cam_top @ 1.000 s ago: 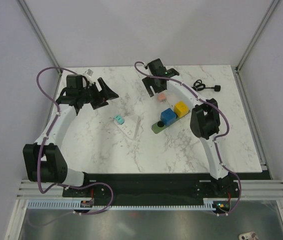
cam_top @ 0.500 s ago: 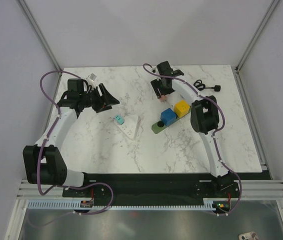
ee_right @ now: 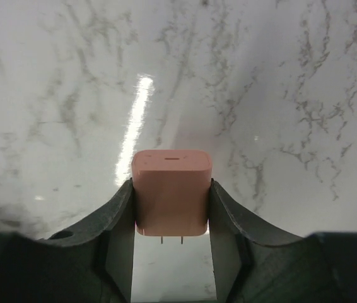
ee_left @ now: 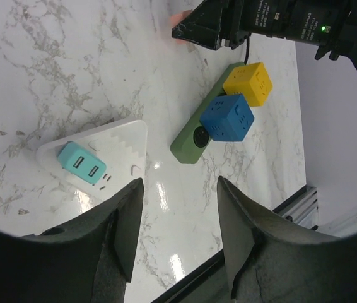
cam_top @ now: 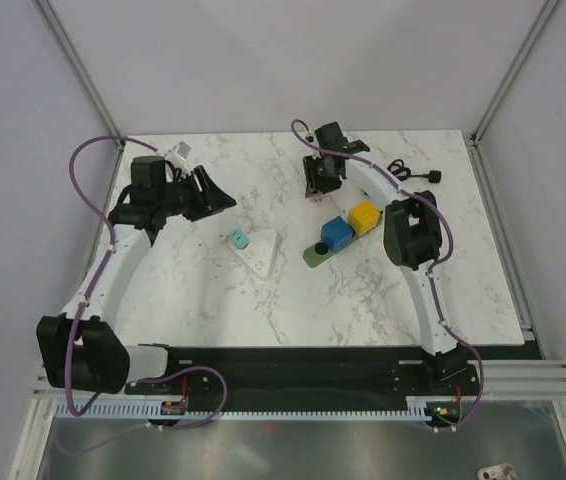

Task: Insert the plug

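Plug (ee_right: 171, 183) of pink plastic sits clamped in right tool (ee_right: 171, 211); left tool (ee_left: 178, 186) sits partly open, empty.

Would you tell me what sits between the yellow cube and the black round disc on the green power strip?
The blue cube sits between them on the green strip, clearest in the left wrist view.

Left arm (cam_top: 113, 262) stretches up into the upper left of the overhead view, left gripper (cam_top: 206, 193) pointing right with its jaws partly open. Right arm (cam_top: 426, 300) folds back toward upper centre (elbow out on the right) — right gripper (cam_top: 320, 186) clamped snug on the pink plug (ee_right: 171, 190).
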Motion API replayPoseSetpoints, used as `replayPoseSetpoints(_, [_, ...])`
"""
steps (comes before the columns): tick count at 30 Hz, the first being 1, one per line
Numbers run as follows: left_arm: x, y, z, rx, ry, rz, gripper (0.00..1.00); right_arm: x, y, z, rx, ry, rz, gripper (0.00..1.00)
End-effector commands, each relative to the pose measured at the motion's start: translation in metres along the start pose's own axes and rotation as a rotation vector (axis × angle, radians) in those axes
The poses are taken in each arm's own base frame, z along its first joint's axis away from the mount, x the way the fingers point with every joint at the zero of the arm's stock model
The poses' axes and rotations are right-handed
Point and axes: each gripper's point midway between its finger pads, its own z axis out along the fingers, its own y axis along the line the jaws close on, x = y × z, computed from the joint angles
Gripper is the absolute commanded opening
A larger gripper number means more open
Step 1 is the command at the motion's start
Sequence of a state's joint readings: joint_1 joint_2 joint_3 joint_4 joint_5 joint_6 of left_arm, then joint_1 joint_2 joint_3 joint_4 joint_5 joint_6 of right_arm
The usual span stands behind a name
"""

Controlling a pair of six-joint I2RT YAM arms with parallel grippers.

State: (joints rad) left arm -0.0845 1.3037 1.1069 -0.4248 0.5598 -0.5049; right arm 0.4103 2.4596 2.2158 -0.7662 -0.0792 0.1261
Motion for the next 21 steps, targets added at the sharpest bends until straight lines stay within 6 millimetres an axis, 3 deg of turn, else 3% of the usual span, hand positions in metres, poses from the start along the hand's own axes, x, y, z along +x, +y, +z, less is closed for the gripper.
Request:
replayPoseSetpoints(1, [-0.006,-0.039,-0.014,0.031,-0.092,0.194,0.58,-0.077,0.073,-0.112,-0.282,-0.304,0.142,0.04])
replayPoseSetpoints(2, [-0.007,-0.043,-0.017,0.022,-0.111,0.218,0.59,-0.078,0.092,-0.127,-0.332,-0.332,0.148,0.01])
replayPoseSetpoints(3, [-0.007,-0.052,-0.024,0.034,-0.132,0.243,0.6,-0.088,0.11,-0.172,-0.395,-0.405,0.191,0.01])
replayPoseSetpoints(4, [-0.001,-0.063,-0.027,0.053,-0.135,0.273,0.6,-0.079,0.12,-0.173,-0.437,-0.432,0.205,0.01])
replayPoseSetpoints(5, [0.001,-0.063,-0.029,0.037,-0.151,0.281,0.61,-0.083,0.138,-0.216,-0.513,-0.506,0.219,0.01])
replayPoseSetpoints(6, [0.004,-0.074,-0.039,0.06,-0.176,0.308,0.62,-0.078,0.15,-0.231,-0.596,-0.504,0.308,0.01])
replayPoseSetpoints(7, [0.004,-0.079,-0.044,0.067,-0.194,0.321,0.62,-0.065,0.159,-0.228,-0.661,-0.521,0.351,0.01])
replayPoseSetpoints(8, [0.005,-0.077,-0.046,0.048,-0.215,0.329,0.63,-0.064,0.168,-0.259,-0.731,-0.573,0.371,0.01])
replayPoseSetpoints(9, [0.008,-0.085,-0.055,0.068,-0.239,0.347,0.63,-0.053,0.172,-0.258,-0.787,-0.564,0.447,0.01])
replayPoseSetpoints(11, [0.01,-0.087,-0.062,0.074,-0.268,0.355,0.67,-0.039,0.192,-0.283,-0.883,-0.574,0.465,0.01])
replayPoseSetpoints(13, [0.012,-0.095,-0.072,0.102,-0.311,0.378,0.68,-0.021,0.213,-0.296,-0.985,-0.559,0.51,0.0])
replayPoseSetpoints(15, [0.014,-0.103,-0.077,0.131,-0.335,0.402,0.71,-0.009,0.224,-0.301,-1.046,-0.541,0.562,0.0])
replayPoseSetpoints(18, [0.016,-0.114,-0.089,0.176,-0.381,0.423,0.75,0.001,0.241,-0.311,-1.092,-0.548,0.622,0.0])
replayPoseSetpoints(21, [0.024,-0.117,-0.086,0.201,-0.386,0.42,0.77,0.002,0.245,-0.322,-1.131,-0.575,0.685,0.0])
